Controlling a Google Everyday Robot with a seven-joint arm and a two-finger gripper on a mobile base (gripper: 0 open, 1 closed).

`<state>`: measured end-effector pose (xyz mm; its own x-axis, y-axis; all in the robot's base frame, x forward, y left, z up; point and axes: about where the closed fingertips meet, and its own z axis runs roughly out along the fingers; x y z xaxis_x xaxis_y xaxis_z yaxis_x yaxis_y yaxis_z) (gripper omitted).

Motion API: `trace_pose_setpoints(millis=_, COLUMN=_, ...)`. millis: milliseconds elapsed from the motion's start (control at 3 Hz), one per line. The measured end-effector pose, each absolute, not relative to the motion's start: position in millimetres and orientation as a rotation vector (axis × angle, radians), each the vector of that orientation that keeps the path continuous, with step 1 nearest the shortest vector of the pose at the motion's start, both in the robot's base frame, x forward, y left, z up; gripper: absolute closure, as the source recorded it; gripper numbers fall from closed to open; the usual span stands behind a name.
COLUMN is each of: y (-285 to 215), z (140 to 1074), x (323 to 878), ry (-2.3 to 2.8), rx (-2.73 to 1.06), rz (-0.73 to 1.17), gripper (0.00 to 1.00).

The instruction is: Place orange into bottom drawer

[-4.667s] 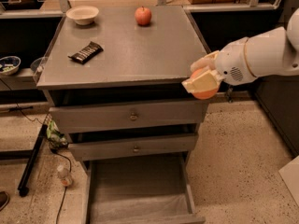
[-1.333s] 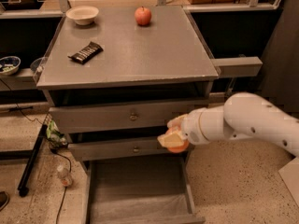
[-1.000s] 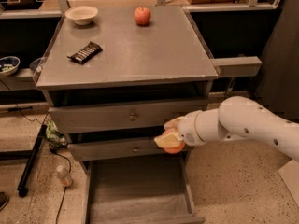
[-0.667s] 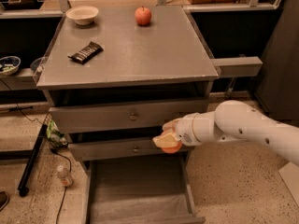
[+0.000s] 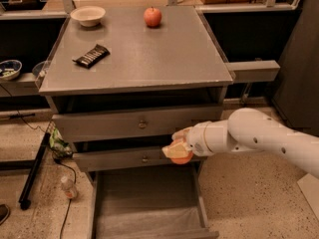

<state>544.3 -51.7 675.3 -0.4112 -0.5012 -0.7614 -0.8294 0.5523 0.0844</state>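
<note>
My gripper (image 5: 177, 149) is shut on the orange (image 5: 182, 158), whose round underside shows below the pale fingers (image 5: 174, 150). It hangs in front of the middle drawer, above the right part of the bottom drawer (image 5: 144, 203). That drawer is pulled out, a wide grey tray with a bare floor. My white arm (image 5: 259, 138) reaches in from the right.
On the cabinet top (image 5: 149, 59) lie a red apple (image 5: 153, 16), a white bowl (image 5: 87, 15) and a dark snack bar (image 5: 91, 55). The two upper drawers (image 5: 134, 125) have small knobs. A plastic bottle (image 5: 67, 186) and a green packet (image 5: 58, 144) lie on the floor at the left.
The arm has brought the orange down from beside the cabinet top to the front of the middle drawer, then drifted slightly left and lower over the last second.
</note>
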Motion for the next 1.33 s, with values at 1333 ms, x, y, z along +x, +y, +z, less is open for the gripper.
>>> trace_pose_setpoints(millis=1333, y=-37.1, z=608.1, x=558.7, ry=2.102, rx=-0.878, rz=0.675, gripper=1.0)
